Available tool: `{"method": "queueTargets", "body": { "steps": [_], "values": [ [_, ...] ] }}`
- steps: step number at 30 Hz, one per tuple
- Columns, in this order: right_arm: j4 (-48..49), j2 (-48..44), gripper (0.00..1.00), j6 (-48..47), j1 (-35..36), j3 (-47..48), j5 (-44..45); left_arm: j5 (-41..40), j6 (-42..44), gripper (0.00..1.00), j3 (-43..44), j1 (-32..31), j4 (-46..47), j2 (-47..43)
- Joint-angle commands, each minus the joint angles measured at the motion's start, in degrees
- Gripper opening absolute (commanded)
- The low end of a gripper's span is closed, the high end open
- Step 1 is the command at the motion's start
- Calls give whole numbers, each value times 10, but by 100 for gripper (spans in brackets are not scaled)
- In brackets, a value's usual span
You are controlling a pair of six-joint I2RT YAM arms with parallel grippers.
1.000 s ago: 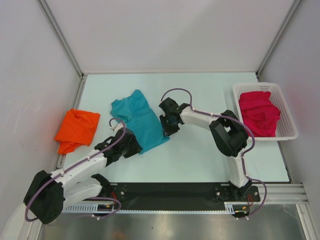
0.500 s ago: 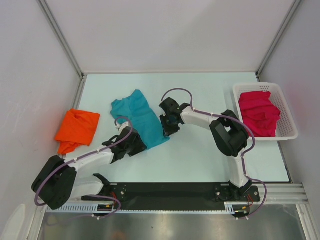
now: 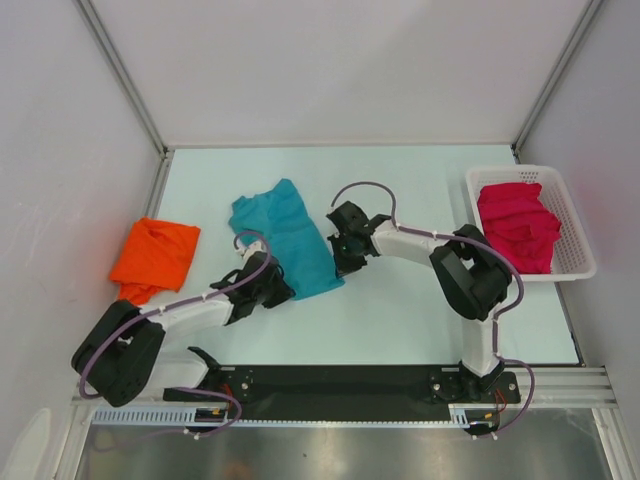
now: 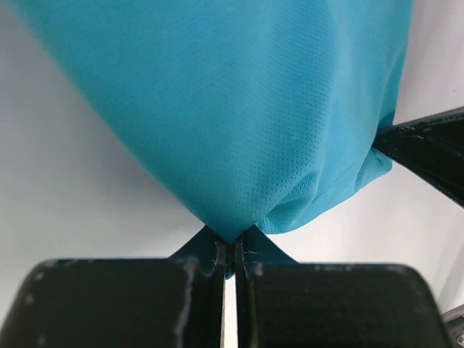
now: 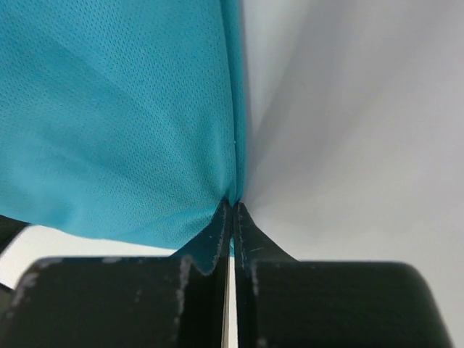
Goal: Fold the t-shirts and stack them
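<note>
The teal t-shirt (image 3: 283, 230) lies toward the table's (image 3: 420, 320) 9 o'clock side, left jaws clamped tight on its 7 o'clock corner and right jaws on its 4 o'clock corner, evidently to lift that hem for folding.

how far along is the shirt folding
Done: the orange shirt looks folded, far left. In hand: the left gripper and right gripper are both shut on the teal shirt. Left: fold it, then the pink shirt bunched in the basket; nothing is stacked yet.
</note>
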Motion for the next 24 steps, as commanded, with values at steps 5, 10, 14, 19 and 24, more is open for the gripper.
{"method": "queueTargets", "body": {
  "steps": [5, 10, 14, 19, 24],
  "values": [
    [-70, -106, 0, 16, 8, -61, 62, -3, 13, 0, -25, -20, -193, -144],
    [-96, -158, 0, 50, 63, -91, 87, -8, -18, 0, -32, -47, -309, -285],
    [-107, -191, 0, 93, 132, -118, 106, 2, -70, 0, -46, -94, -439, -436],
    [-113, -201, 0, 142, 203, -126, 108, 28, -153, 0, -67, -142, -503, -557],
    [-143, -180, 0, 139, 225, -72, 130, -6, -155, 1, -34, -142, -513, -548]
  ]
}}
